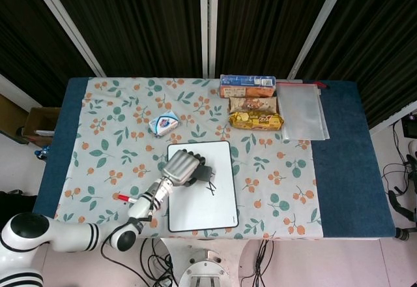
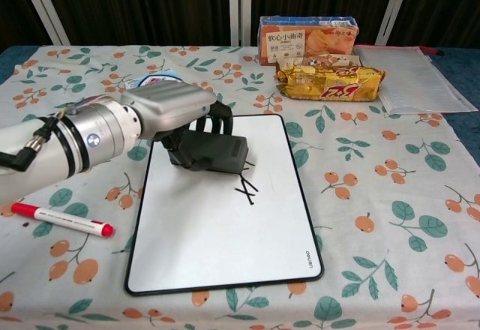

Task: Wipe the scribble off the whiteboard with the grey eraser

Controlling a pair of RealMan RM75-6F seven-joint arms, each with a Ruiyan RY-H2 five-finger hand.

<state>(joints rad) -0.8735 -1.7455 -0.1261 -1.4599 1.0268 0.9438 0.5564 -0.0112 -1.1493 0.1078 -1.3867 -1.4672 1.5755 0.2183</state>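
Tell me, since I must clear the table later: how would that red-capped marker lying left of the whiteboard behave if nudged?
The marker looks round and slim, lying flat on the tablecloth, so it would probably roll. It seems light and stiff.

1. A table (image 1: pixel 352 163) with a dark blue top carries a floral tablecloth (image 1: pixel 98 150) printed with orange fruit and green leaves; bare blue strips show at both ends.
2. On the cloth lie a whiteboard (image 2: pixel 225 247), a red-capped marker (image 2: pixel 64 220) near its left edge, and a small blue-and-white packet (image 1: pixel 163 123).
3. Towards the far edge sit an orange biscuit box (image 2: pixel 307 40), a yellow snack bag (image 2: pixel 330 81) just before it, and a clear zip pouch (image 1: pixel 301 112) beside them.
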